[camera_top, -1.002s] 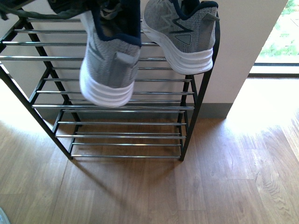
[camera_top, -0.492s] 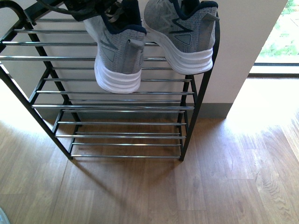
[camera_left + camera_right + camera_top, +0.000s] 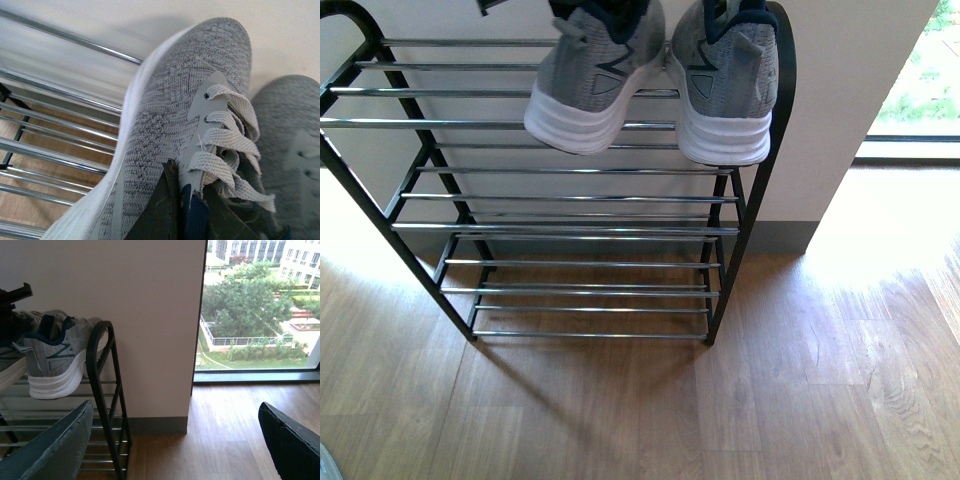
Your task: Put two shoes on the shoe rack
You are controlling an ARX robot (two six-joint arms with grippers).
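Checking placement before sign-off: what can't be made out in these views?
Front view: toes of the left-hand sneaker and right-hand sneaker are cut off by the top edge.
Left wrist view: left gripper is dark and cropped by the frame edge; its grip cannot be told.
Same view: right-hand sneaker is blurred and cut by the frame edge.
Right wrist view: left-hand sneaker is mostly cut off by the left frame edge.

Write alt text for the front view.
Two grey sneakers rest heels-out on the top tier of a black, chrome-rod shoe rack, the left sneaker angled toward the right sneaker. Wood floor below, window at right.
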